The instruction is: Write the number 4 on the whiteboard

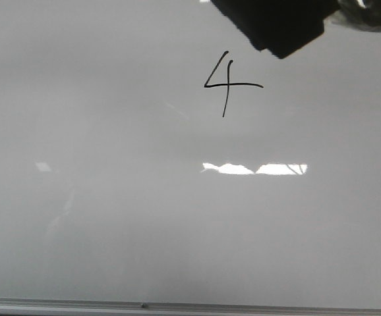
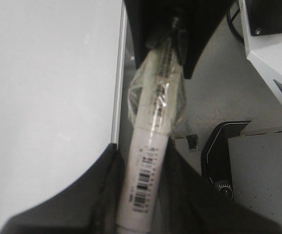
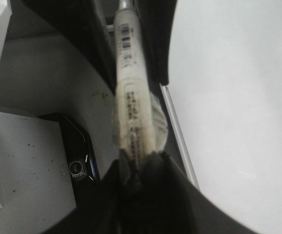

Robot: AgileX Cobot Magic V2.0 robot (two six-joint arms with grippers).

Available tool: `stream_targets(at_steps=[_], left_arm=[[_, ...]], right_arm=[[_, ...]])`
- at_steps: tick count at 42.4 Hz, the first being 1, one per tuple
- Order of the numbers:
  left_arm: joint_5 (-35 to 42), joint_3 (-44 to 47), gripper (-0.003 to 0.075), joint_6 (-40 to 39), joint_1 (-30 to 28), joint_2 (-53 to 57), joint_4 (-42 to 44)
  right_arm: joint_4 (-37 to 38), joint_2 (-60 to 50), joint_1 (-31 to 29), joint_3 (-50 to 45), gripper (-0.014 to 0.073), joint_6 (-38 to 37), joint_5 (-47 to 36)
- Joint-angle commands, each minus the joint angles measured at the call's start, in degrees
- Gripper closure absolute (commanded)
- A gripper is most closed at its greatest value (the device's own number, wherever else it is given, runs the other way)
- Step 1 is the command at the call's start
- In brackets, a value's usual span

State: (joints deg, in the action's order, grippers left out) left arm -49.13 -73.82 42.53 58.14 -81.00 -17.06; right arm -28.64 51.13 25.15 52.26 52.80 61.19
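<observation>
The number 4 (image 1: 229, 82) is drawn in thin black strokes on the upper middle of the whiteboard (image 1: 144, 217). A dark gripper part (image 1: 276, 23) hangs at the top edge, just above and right of the 4; I cannot tell which arm it is. My left gripper (image 2: 143, 152) is shut on the barcode end of a white marker (image 2: 145, 170). My right gripper (image 3: 141, 158) is shut on the marker's (image 3: 131, 92) other end, which is wrapped in clear film. Each gripper shows at the far end in the other's view. The marker's tip is hidden. The whiteboard (image 2: 43, 73) (image 3: 238, 87) lies beside both.
The board's metal frame edge (image 1: 177, 307) runs along the bottom and shows beside the marker in the wrist views (image 2: 116, 83) (image 3: 179, 129). Off the board are a black device with a dial (image 2: 222, 158) (image 3: 77, 158), a grey speckled slab (image 2: 265, 175) and white casing (image 2: 272, 53).
</observation>
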Motion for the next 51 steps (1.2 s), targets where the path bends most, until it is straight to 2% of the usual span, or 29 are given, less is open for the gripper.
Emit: stream_targets(at_steps=[1, 5, 9, 12, 14, 23, 29, 35, 41, 51], left_arm=[[3.0, -2.1, 0.0664, -0.1, 0.5, 2.0, -1.6], [2.8, -2.1, 0.0724, -0.1, 0.5, 2.0, -1.6], [2.3, -2.1, 0.0740, -0.1, 0.5, 2.0, -1.5], [1.2, -2.1, 0.0741, -0.3, 0.3, 2.0, -0.5], [0.6, -2.1, 0.0741, -1.6, 0.3, 2.0, 1.0], [0.5, -2.1, 0.0741, -19.9, -2.4, 2.3, 17.1], [0.4, -2.1, 0.0741, -34.4, -7.8, 2.3, 26.0], [-3.4, -2.1, 0.0741, -42.5, -15.2, 2.3, 30.7], [-4.5, -0.8, 0.0741, -43.9, -24.4, 3.1, 31.3], [5.0, 7.9, 0.0741, -46.1, -38.4, 8.1, 30.9]], right_arm=[[-2.1, -0.3, 0.0, 1.5, 0.0614, 0.3, -1.5], [-2.1, -0.3, 0.0, 1.5, 0.0438, 0.3, -1.4], [-2.1, -0.3, -0.1, 1.5, 0.0227, 0.3, -1.8], [-2.1, -0.3, -0.1, 1.5, 0.0116, 0.2, -2.2], [-1.4, -0.5, -0.2, 1.5, 0.0075, -0.8, -3.1], [3.5, -0.5, -4.4, 1.5, 0.0067, -9.3, -7.2], [3.7, -0.5, -7.6, 1.5, 0.0067, -9.9, -7.3], [3.7, -0.5, -7.8, 1.5, 0.0067, -9.9, -7.4], [3.7, -0.5, -7.8, 1.5, 0.0067, -9.9, -7.5], [3.7, -0.5, -7.8, 1.5, 0.0067, -9.9, -7.6]])
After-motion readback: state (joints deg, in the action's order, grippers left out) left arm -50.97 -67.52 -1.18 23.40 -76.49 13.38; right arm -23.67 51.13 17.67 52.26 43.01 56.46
